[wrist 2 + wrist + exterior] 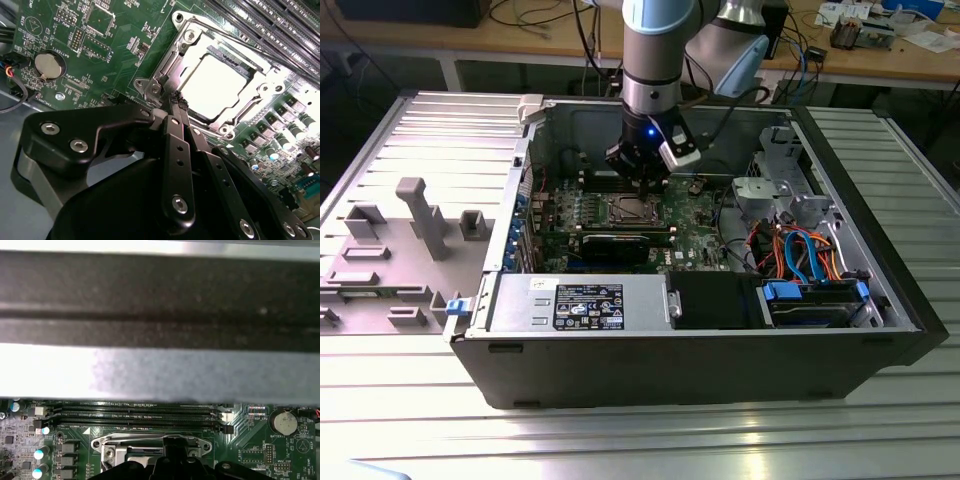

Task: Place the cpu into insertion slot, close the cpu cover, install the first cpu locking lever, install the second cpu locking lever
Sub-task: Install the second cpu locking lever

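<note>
The cpu (220, 82) lies flat in the insertion slot (628, 210), its metal top glaring bright. The silver cpu cover (200, 25) sits down around it as a frame. My gripper (176, 102) is shut, its black fingertips pressed together right at one corner of the socket frame, beside a thin metal lever rod (167, 62) that runs along that side. I see nothing held between the fingers. In the exterior view the gripper (642, 178) hangs inside the open computer case just behind the socket. The first wrist view has the gripper (175, 441) over the socket's edge (120, 450).
Long memory slots (135, 412) run beside the socket. A coin battery (46, 65) sits on the green board. A black expansion card (620, 243), the power supply (580, 303) and a drive cage with cables (810, 260) crowd the case. Grey fixtures (420, 215) stand outside.
</note>
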Action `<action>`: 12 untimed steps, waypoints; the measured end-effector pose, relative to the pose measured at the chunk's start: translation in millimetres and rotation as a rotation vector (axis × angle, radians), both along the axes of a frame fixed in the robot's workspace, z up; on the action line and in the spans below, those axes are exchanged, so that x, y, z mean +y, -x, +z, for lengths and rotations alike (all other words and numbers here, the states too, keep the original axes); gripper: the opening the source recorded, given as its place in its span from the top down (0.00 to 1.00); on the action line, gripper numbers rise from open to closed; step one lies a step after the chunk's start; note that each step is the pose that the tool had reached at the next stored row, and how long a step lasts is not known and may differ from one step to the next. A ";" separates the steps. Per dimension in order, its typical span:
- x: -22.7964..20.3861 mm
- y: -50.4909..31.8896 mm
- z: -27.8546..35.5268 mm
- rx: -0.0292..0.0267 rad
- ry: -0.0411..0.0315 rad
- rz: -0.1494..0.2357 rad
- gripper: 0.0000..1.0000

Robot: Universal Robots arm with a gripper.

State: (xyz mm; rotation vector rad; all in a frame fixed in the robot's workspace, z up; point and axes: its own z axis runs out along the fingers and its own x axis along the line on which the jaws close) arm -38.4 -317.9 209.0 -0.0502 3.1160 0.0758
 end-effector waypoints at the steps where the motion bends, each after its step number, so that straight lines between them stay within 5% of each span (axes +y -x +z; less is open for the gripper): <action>1: -0.5 0.0 0.0 -0.0001 0.0000 0.000 0.89; 9: -4.9 0.0 0.0 0.0000 0.0001 0.000 0.89; 12: -5.0 0.0 12.9 0.0000 0.0007 0.000 0.89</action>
